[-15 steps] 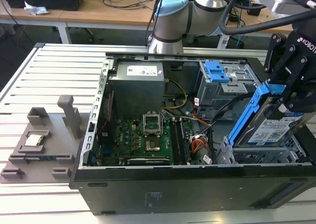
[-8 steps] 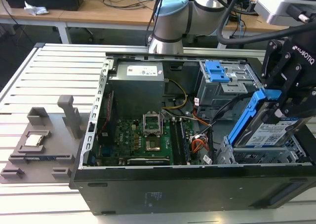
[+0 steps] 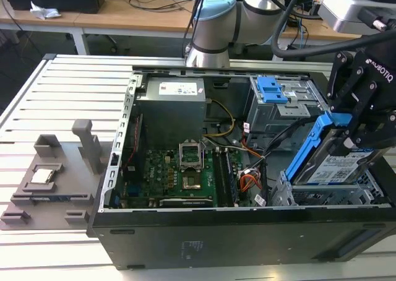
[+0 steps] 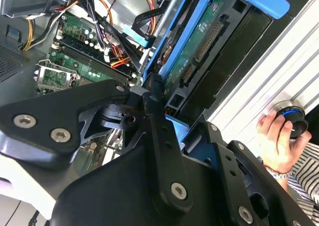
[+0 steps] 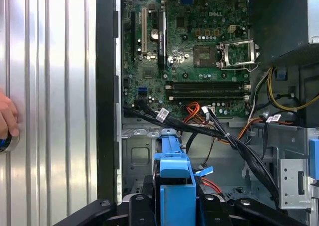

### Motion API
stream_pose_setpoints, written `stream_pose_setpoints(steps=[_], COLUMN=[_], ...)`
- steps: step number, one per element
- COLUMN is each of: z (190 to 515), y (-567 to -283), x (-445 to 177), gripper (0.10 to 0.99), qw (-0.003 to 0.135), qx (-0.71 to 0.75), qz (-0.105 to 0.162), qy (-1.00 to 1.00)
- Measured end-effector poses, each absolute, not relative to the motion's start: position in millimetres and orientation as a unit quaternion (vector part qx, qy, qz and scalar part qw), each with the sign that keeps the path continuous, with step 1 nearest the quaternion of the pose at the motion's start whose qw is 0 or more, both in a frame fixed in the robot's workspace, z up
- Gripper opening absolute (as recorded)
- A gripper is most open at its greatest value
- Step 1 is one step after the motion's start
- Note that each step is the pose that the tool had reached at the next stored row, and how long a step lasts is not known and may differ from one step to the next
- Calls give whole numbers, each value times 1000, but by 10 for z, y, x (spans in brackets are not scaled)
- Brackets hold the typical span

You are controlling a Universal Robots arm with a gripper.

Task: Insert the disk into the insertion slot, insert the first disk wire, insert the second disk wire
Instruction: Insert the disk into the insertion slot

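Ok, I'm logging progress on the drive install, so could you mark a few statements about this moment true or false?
1. The gripper holds the disk. True.
2. The disk lies flat inside the slot. False: it is tilted, with one end raised above the slot.
3. The case is closed. False: it is open, showing the motherboard.
4. A hand touches a round knob on the table. True.
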State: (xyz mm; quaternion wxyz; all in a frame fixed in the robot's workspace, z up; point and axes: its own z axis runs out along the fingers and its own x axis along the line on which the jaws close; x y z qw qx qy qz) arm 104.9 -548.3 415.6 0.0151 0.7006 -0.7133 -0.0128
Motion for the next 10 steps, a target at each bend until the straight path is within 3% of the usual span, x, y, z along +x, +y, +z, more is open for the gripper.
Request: stream_pose_setpoints(steps=[2,3,8,10], z=[4156,4155,4154,4153], y=[-5483,-5483,-5483,-5483], x=[1049,1049,1049,1049], gripper=[376,443,443,361], qw=[15,15,15,15], qx=[701,701,701,701], qz=[-13,-13,-13,-13], qy=[-713,-713,-713,-713])
